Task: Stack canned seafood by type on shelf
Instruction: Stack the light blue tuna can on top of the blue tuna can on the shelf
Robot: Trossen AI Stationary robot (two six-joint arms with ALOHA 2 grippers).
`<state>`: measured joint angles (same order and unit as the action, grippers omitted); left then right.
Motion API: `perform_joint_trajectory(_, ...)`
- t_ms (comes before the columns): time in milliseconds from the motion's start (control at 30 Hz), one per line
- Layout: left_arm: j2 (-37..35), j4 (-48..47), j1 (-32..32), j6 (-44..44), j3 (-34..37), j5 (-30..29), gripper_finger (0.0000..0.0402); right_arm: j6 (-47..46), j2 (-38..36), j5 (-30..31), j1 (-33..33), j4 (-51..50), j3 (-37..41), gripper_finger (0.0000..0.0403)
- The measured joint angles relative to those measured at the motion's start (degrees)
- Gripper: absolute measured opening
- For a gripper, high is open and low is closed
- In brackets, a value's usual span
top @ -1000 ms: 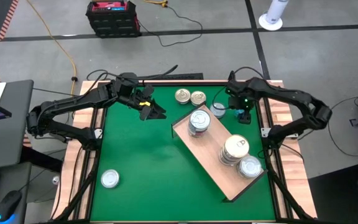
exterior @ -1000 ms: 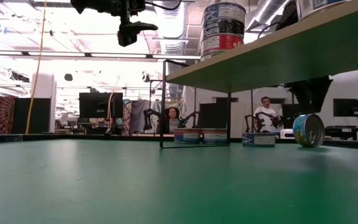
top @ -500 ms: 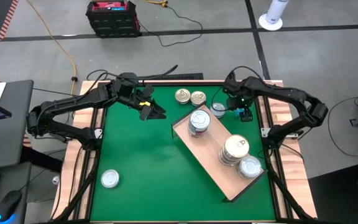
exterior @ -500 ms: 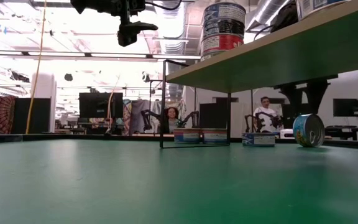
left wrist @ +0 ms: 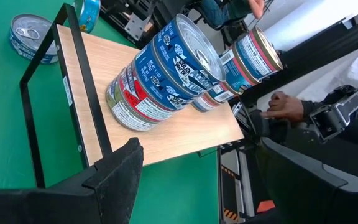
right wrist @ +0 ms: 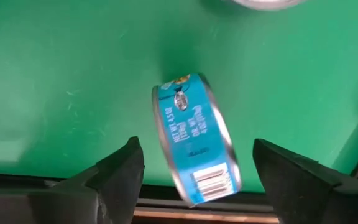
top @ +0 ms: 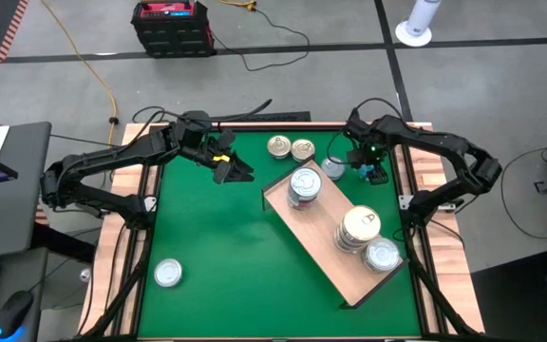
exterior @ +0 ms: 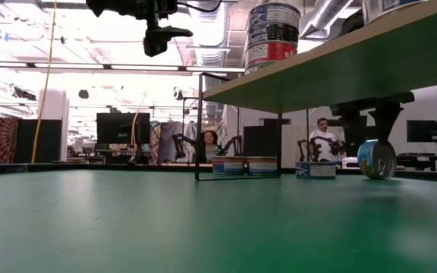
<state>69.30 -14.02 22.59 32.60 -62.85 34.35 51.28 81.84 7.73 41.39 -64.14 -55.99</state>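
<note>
A blue-labelled can [right wrist: 194,146] stands on its rim on the green mat [top: 216,237], also seen in the low view [exterior: 376,159]. My right gripper [right wrist: 196,152] is open and hangs over it, one finger on each side of the can, touching nothing. The shelf [top: 326,237] is a light-wood board on black legs. It carries three stacks of cans [top: 304,185] [top: 359,228] [top: 383,255]. Flat cans lie on the mat at the far edge [top: 278,146] [top: 302,149] [top: 332,168], and one lies near the left front [top: 167,274]. My left gripper [top: 235,171] is open and waits high above the mat, left of the shelf.
The shelf's black legs [exterior: 199,125] stand on the mat close to the far cans. The wood-slat table rim [top: 424,171] runs just right of my right gripper. The mat is bare between the shelf and the near-left can. People sit in the room beyond the table.
My right gripper has come down toward the can standing on its rim; in the low view its fingers now show just above and beside that can. The can and the left arm have kept still.
</note>
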Motion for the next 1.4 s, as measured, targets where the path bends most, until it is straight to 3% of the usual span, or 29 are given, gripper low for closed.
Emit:
perform_joint_trajectory(300,0.0,0.0,0.0,0.1,0.0,0.0,0.0302,5.6,0.0,-0.5,0.0,2.2,0.0,0.0277)
perform_joint_trajectory(667,0.0,-0.1,0.0,0.2,0.0,2.0,0.0302,5.8,0.0,-3.4,0.0,2.0,0.2,0.0275)
perform_joint_trajectory(1133,0.0,-0.3,0.0,0.2,0.0,2.7,0.0302,1.3,0.0,-2.9,0.0,4.3,5.4,0.0268)
perform_joint_trajectory(1267,0.0,-0.3,0.0,0.2,0.0,2.7,0.0302,2.4,0.0,-2.0,0.0,4.6,5.4,0.0234)
perform_joint_trajectory(1400,0.0,-0.3,0.0,0.6,0.0,2.7,0.0302,2.6,0.0,-1.1,-0.1,4.2,5.4,0.0169)
